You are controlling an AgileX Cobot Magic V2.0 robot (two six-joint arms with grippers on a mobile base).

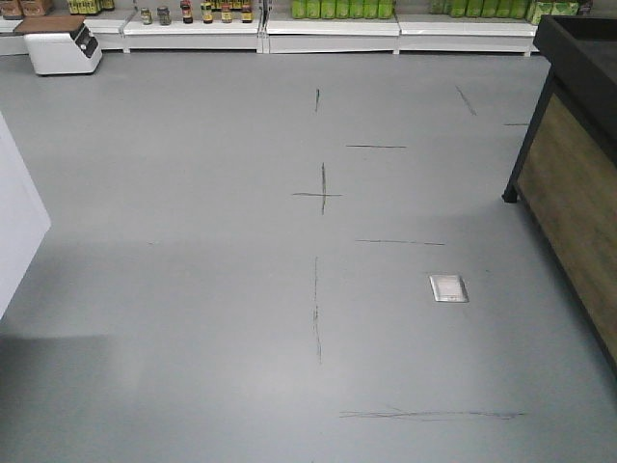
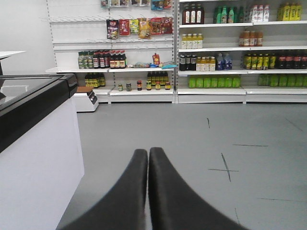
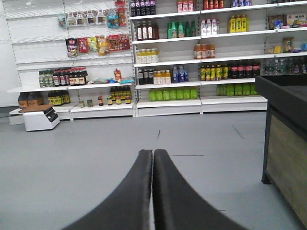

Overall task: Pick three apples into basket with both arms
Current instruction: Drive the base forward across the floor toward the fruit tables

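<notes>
Fingers on both arms are pressed together, tip against tip, with nothing between them. In the left wrist view we see the left fingers (image 2: 143, 165) pointing out over the grey floor (image 2: 192, 134) towards the store shelves (image 2: 211, 48). A white chest with a black rim (image 2: 36, 158) stands close on their left. In the right wrist view the right fingers (image 3: 147, 165) are closed the same way, and a black-topped stand with a wood-grain side (image 3: 285, 158) stands to their right. The shelves carry rows of bottles, with green bottles (image 3: 172, 94) on a low shelf and snack packets (image 3: 98, 45) hanging higher up. A white boxy machine (image 3: 41, 118) sits at the foot of the shelves. The front-facing view shows a black cross mark (image 1: 322, 194) on the floor and a small metal floor plate (image 1: 448, 287). No view shows the apples or the basket, so we cannot tell where they lie.
</notes>
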